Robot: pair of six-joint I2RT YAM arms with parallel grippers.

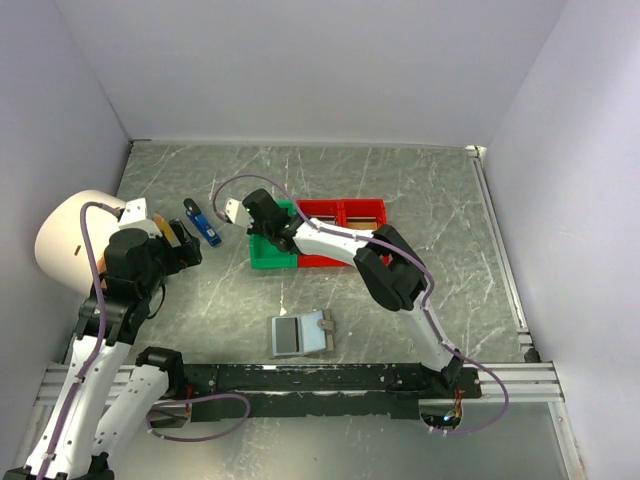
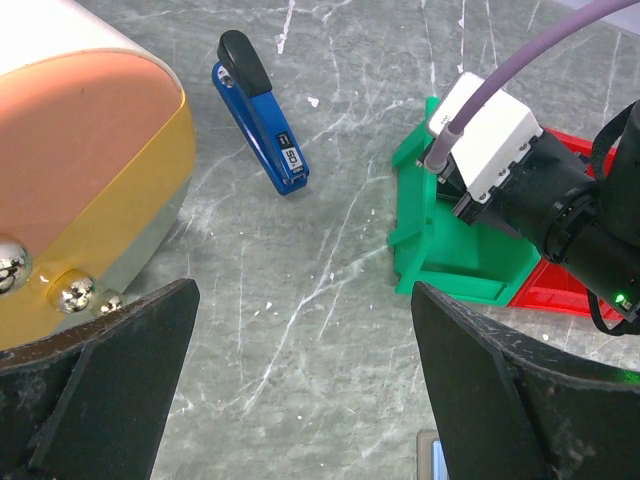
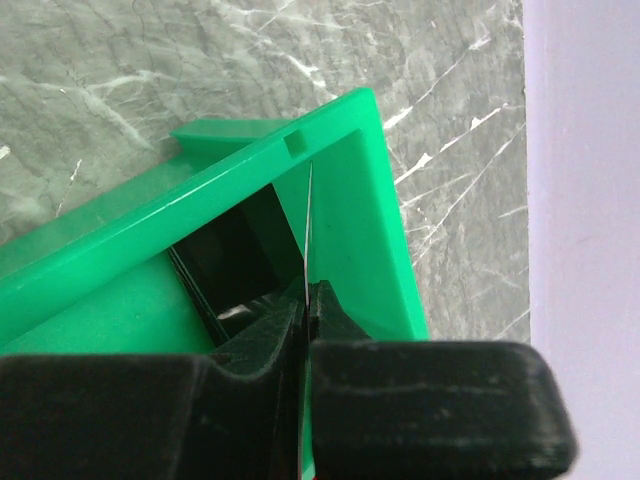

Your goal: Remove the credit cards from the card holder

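Note:
The grey card holder (image 1: pixel 298 335) lies open on the table near the front, pale blue panels up; only its corner shows in the left wrist view (image 2: pixel 437 462). My right gripper (image 1: pixel 266 226) (image 3: pixel 308 300) is shut on a thin card (image 3: pixel 309 225), seen edge-on, and holds it over the green tray (image 1: pixel 268 256) (image 3: pixel 150 225). A dark flat card (image 3: pixel 232 262) lies inside that tray. My left gripper (image 1: pixel 184 244) (image 2: pixel 302 292) is open and empty above bare table, left of the green tray (image 2: pixel 440 260).
Two red trays (image 1: pixel 340 214) stand right of the green one. A blue-and-black stapler (image 1: pixel 202 222) (image 2: pixel 265 125) lies between the left gripper and the trays. A large white and orange rounded object (image 1: pixel 68 238) (image 2: pixel 80 170) stands at the left wall.

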